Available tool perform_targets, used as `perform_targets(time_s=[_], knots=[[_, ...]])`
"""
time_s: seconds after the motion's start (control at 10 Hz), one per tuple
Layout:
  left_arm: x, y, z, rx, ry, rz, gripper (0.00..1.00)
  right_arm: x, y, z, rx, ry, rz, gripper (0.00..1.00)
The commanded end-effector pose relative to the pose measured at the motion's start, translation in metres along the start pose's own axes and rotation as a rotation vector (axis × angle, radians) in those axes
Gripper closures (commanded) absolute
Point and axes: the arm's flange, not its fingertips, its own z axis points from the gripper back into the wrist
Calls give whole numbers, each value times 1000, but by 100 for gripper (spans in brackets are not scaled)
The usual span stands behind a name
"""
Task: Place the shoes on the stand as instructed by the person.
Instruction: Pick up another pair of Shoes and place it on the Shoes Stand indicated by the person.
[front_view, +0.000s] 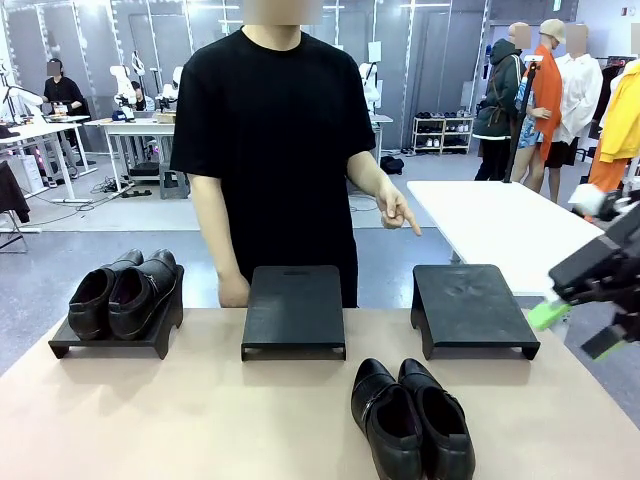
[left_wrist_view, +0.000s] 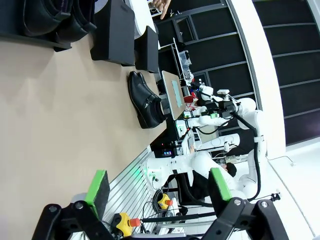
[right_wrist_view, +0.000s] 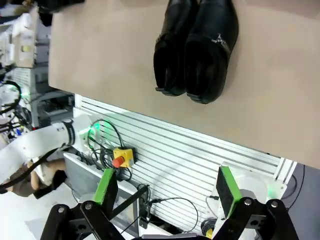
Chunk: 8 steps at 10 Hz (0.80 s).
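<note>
Person's hand (front_view: 398, 212) points toward the right stand (front_view: 470, 300); I take that as the target for the shoes (front_view: 410, 420) lying on the table (front_view: 200, 420). My left gripper (left_wrist_view: 157, 187) and right gripper (front_view: 575, 330) hover spread, empty.

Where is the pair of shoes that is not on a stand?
In the front view, the loose pair of shoes lies on the table near the robot's edge, before the gap between the middle stand and the right stand.
</note>
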Motion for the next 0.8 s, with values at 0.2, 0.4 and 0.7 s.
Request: perform_targets(time_s=[0.2, 0.4, 0.7], knots=[[-2, -2, -1, -8, -10, -24, 0, 41, 26, -65, -125, 71, -61, 0], [-2, -2, -1, -8, -10, -24, 0, 56, 35, -95, -161, 56, -96, 0], [-2, -2, -1, -8, -10, -24, 0, 71, 43, -140, -204, 16, -128, 0]])
